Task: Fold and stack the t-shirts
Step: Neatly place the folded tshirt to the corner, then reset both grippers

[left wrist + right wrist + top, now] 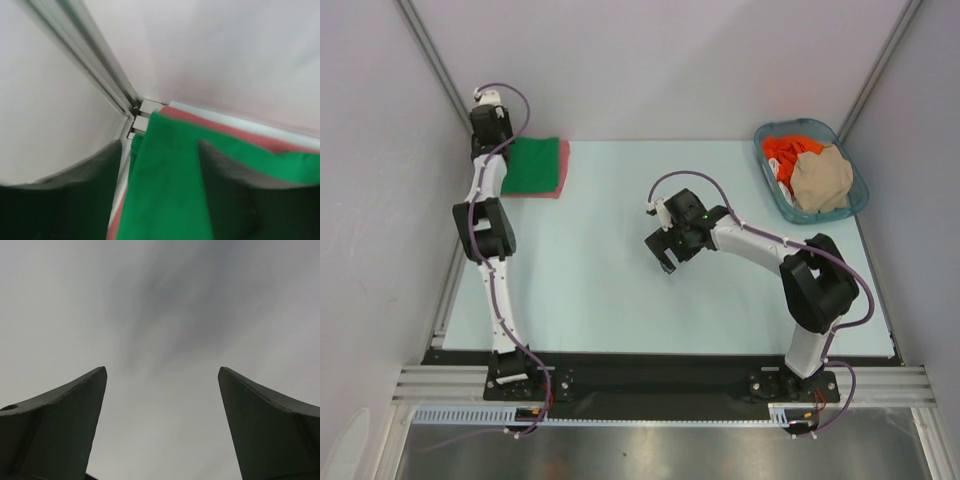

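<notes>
A folded bright green t-shirt [535, 164] lies on a folded salmon-pink t-shirt [548, 192] at the table's far left corner. My left gripper [497, 150] is at the stack's left edge. In the left wrist view it [160, 145] is open, with its fingers apart over the green shirt [165, 190]; the pink shirt [225, 128] shows as an edge beyond. My right gripper [665, 258] hangs open and empty over the middle of the table; it [161, 370] sees only bare table. An orange-red t-shirt [783, 152] and a beige t-shirt [822, 176] lie crumpled in the basket.
The blue-grey plastic basket [766, 172] stands at the far right corner. Grey walls with metal frame posts [100, 75] close in the table at the back and sides. The left arm's elbow [485, 230] is over the table's left edge.
</notes>
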Available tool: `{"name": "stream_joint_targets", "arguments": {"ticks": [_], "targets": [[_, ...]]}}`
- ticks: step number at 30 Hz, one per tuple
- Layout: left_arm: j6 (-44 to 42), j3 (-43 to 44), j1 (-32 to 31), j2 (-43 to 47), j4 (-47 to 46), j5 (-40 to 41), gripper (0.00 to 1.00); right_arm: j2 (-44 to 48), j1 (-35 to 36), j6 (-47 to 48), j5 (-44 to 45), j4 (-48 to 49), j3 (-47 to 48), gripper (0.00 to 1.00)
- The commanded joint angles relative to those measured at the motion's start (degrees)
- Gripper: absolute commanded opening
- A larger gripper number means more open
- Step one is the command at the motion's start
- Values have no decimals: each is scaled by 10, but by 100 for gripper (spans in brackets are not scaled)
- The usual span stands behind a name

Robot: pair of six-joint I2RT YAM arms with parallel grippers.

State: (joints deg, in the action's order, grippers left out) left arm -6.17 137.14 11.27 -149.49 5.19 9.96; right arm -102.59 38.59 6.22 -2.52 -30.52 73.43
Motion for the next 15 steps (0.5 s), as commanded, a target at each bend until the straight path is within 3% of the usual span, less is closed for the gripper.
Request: {"name": "stream_joint_targets", "arguments": {"ticks": [1,2,3,7,11,15], "targets": [[11,22,-5,42,-23,49,72,27,-10,-59,-45,26,4,100],[6,11,-8,66,-22,73,94,43,-11,-81,-54,34,-3,100],[5,-9,-16,81,-14,81,96,54,-14,-97,-61,42,-12,100],[36,-81,-30,182,13,70,100,118,-22,-230,-107,127,-83,100],[84,-167,-62,299,79,55,100,231,-31,-355,-99,236,-202,100],[162,-425,-141,486,75,-33,100,372,-40,-477,-50,346,-369,100]]}}
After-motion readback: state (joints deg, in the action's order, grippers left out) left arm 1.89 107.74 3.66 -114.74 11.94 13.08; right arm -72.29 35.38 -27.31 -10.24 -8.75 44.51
